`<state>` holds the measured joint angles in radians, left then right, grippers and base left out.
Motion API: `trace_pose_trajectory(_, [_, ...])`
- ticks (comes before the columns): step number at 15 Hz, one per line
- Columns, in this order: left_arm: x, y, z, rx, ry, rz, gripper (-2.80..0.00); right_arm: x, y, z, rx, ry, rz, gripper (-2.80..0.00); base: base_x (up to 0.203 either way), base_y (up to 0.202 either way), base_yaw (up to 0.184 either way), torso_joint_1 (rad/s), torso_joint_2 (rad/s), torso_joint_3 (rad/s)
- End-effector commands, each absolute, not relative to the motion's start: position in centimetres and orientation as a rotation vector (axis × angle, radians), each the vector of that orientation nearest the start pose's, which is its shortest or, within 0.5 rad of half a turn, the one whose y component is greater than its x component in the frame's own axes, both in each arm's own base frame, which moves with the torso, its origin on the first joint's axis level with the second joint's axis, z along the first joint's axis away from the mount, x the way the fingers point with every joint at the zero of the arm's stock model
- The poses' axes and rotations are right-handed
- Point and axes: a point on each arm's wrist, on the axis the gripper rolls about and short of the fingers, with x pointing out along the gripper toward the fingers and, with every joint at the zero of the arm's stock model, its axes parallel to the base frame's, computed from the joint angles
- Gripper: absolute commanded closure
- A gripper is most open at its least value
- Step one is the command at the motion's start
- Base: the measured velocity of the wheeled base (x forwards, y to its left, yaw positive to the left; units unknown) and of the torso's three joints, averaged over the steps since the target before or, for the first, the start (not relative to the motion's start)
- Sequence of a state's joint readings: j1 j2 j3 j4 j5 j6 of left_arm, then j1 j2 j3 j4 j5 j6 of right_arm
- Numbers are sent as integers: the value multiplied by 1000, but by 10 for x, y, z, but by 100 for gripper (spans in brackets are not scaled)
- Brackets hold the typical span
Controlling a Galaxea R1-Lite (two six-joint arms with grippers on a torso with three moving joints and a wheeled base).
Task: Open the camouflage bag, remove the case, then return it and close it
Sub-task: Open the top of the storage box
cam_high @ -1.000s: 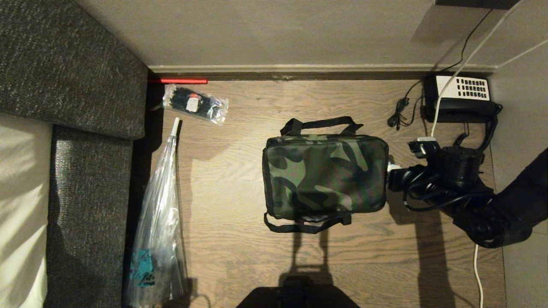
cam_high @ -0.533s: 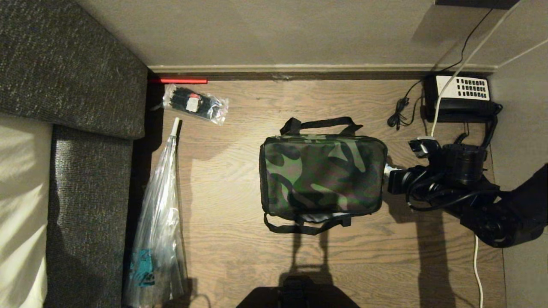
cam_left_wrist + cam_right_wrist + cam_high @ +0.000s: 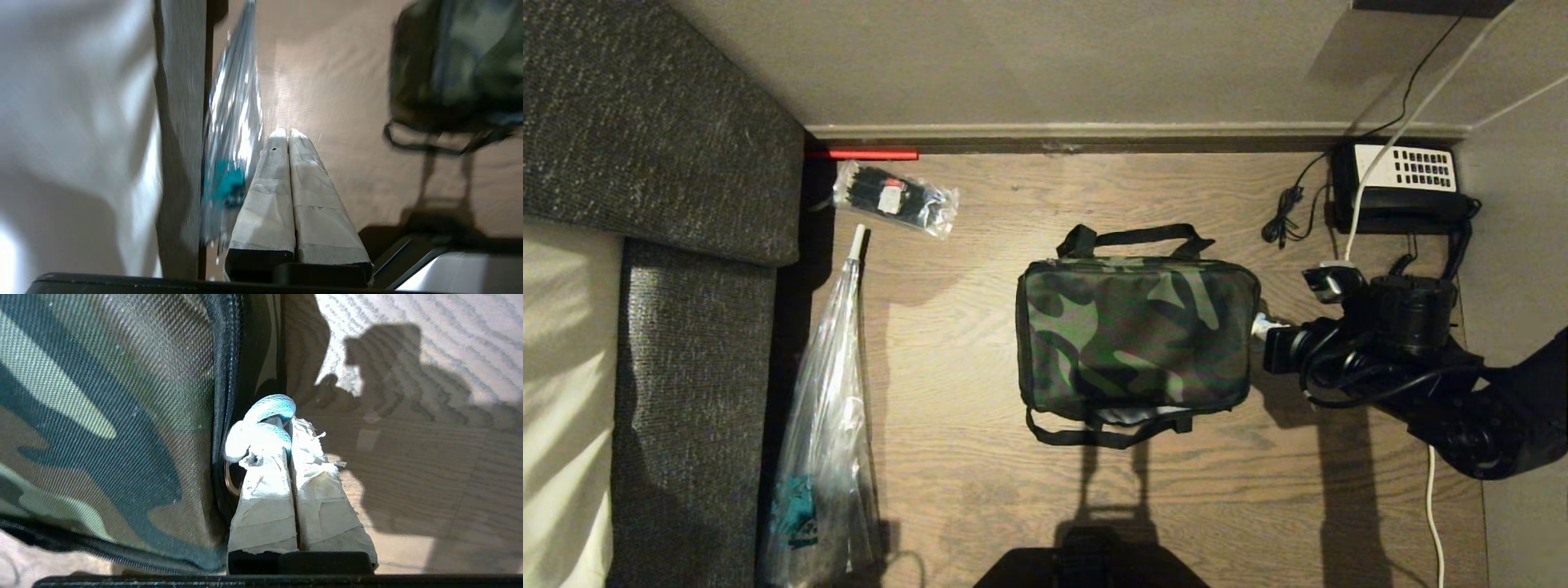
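On the wooden floor the camouflage bag (image 3: 1135, 335) has slid a little leftward, lid not yet open — the right gripper (image 3: 1262, 328), pinched shut on its zipper pull (image 3: 267, 412), is evidently drawing the zip along.

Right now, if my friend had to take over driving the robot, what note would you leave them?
Right gripper: shut on the zipper pull cord at the camouflage bag's right end.
Left gripper: shut, holding nothing, on the move, off to the bag's left.
Bag: on the wooden floor, lid down; a gap shows along its near edge.
Case: not visible.
Left to do: how far the job has got can't be told.
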<state>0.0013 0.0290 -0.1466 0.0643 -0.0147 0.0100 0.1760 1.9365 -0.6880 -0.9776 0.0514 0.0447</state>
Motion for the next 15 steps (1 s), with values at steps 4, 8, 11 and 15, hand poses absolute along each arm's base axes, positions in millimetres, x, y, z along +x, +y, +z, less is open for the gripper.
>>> trace_pose_trajectory(4, [28, -2, 201, -137, 195, -55, 0, 326, 59, 116, 30, 263, 220, 0, 0, 0, 0, 0, 0, 0])
trace_pose_trajectory(8, [132, -9, 232, -405, 405, -211, 0, 325, 59, 117, 31, 261, 218, 0, 0, 0, 0, 0, 0, 0])
trace_pose_trajectory(11, [198, -33, 219, -511, 540, -402, 0, 325, 58, 116, 36, 264, 199, 0, 0, 0, 0, 0, 0, 0])
trace_pose_trajectory(15, [251, -94, 210, -536, 632, -638, 0, 326, 58, 115, 66, 274, 178, 0, 0, 0, 0, 0, 0, 0])
